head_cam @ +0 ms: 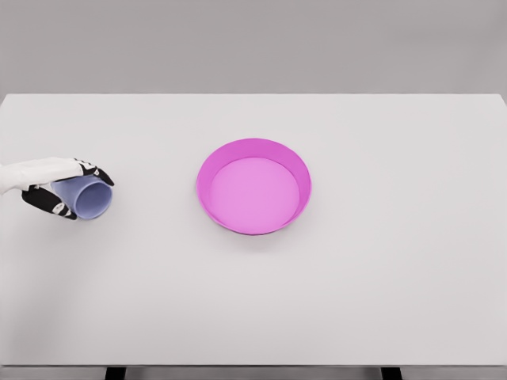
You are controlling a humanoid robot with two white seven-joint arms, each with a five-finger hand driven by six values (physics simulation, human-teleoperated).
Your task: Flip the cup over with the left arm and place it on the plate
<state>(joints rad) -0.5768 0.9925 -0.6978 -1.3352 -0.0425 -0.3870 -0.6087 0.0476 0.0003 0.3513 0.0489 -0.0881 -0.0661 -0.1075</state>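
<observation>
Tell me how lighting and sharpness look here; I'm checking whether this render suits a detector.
Head view: even, soft light with no glare; the pink plate shows only a darker inner wall, barely any cast shadow on the white table; the cup in the left hand is sharp, no blur or visible distortion.

open table (pixel 356 301) lies between the cup (pixel 89 198) and the plate (pixel 253 187); only the plate's raised rim obstructs.

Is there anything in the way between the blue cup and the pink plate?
No, nothing visible is in the way. The left robot hand is wrapped around the blue cup at the table's left side, with the cup on its side. Only bare white table lies between it and the pink plate in the middle.
</observation>
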